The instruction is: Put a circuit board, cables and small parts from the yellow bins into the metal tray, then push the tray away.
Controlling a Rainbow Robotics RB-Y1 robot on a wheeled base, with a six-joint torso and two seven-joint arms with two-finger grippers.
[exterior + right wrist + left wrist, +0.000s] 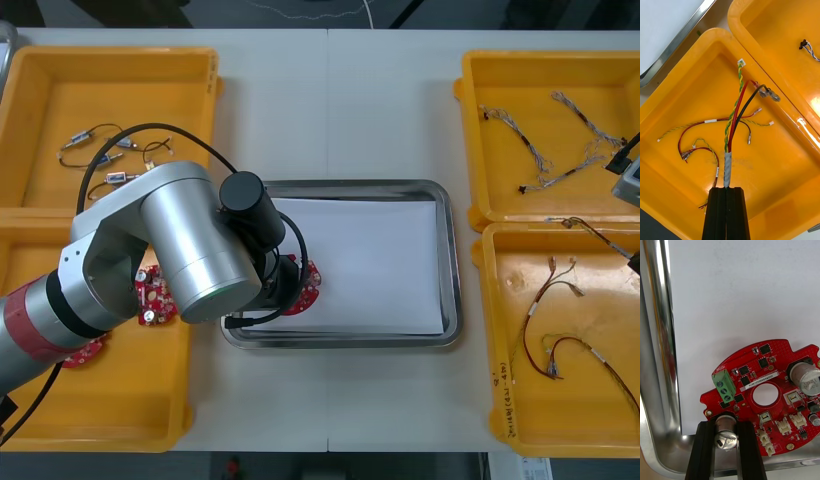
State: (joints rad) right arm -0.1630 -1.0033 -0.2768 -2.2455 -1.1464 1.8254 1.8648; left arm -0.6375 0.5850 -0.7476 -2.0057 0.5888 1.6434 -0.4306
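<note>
1. My left arm [170, 240] is nearest the camera in the front view. Its silver wrist reaches from the near left bin [100, 420] over the left end of the tray [452, 260].
2. In the left wrist view, the left gripper [725, 425] is clamped on a circuit board [782, 352]. The two fingers [703, 450] stand apart by the width of a small silver can [725, 437] at the board's edge, with the can pinched between them.
3. The board sits in the tray's near left corner, mostly over the white lining [745, 288] with only its near edge over the bare metal, just beside the tray's left wall. I cannot tell whether it rests on the tray or hangs just above it.
4. Two more boards [155, 298] lie in the near left bin, partly under my arm.
5. The far left bin [40, 90] holds short black cables [110, 150].
6. In the right wrist view, the right gripper [727, 189] is closed on a red and yellow cable [732, 131]. Its taped section runs straight down between the pinched fingers.
7. That cable stretches over the near right bin [782, 165]. Its free ends reach toward the wall next to the far right bin [782, 30].
8. Loose cables [696, 125] lie on the near right bin's floor.
9. Blue and white cables [560, 140] lie in the far right bin.
</note>
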